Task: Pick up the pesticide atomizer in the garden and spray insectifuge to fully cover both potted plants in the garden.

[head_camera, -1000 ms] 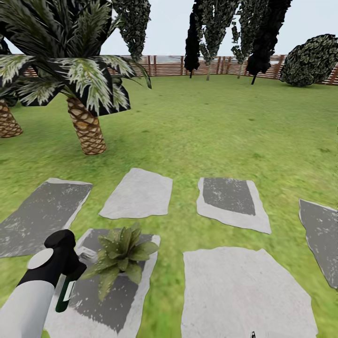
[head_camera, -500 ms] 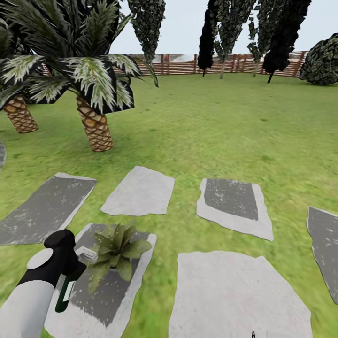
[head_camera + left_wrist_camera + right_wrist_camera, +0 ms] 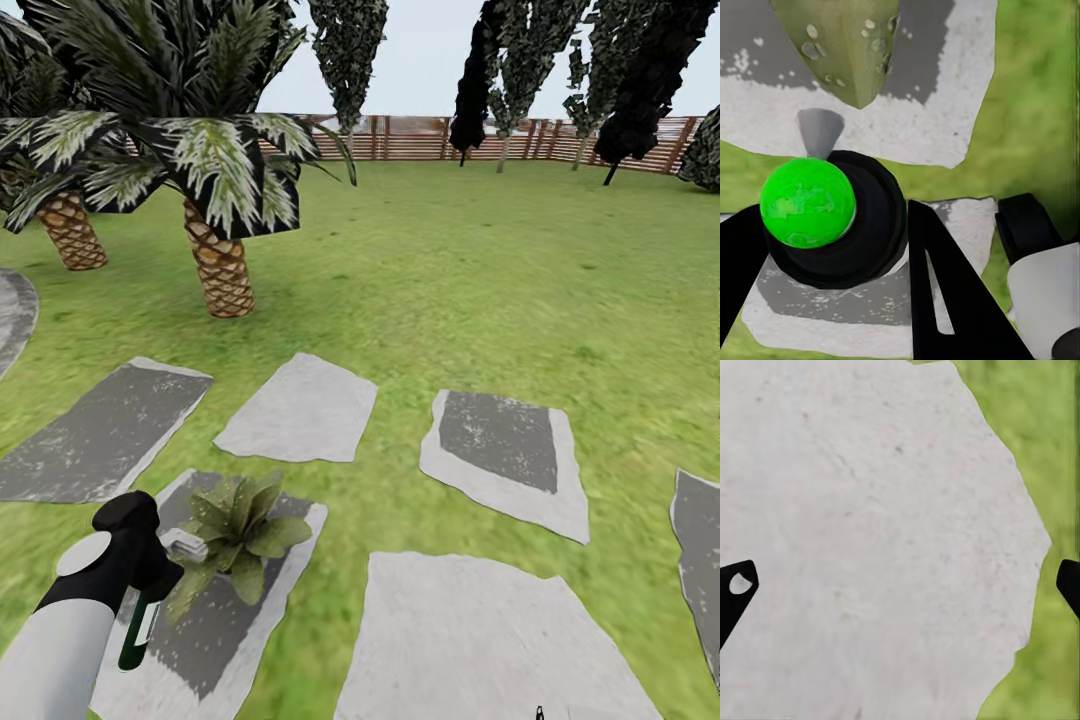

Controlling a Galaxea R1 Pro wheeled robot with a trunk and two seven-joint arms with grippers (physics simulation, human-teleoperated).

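The pesticide atomizer (image 3: 137,628) is a slim dark green bottle with a whitish spray head, held at the lower left of the head view by my left gripper (image 3: 148,585), which is shut on it. Its nozzle points at a potted plant (image 3: 236,522), a low green rosette on a grey stepping stone (image 3: 205,640), almost touching its leaves. In the left wrist view the atomizer (image 3: 808,202) shows a green cap between my black fingers (image 3: 945,300), with a wet leaf (image 3: 844,45) just past the nozzle. My right gripper (image 3: 900,585) is open above a pale stone (image 3: 870,510).
Several grey stepping stones (image 3: 300,408) lie across the lawn. Two palms (image 3: 218,265) stand at the back left, and the edge of a paved patio (image 3: 12,310) is at the far left. A brown slatted fence (image 3: 420,140) and dark trees close the far side.
The whole head view has shifted: the camera turned left, so palms and fence slid right. My left arm and the atomizer stay beside the plant.
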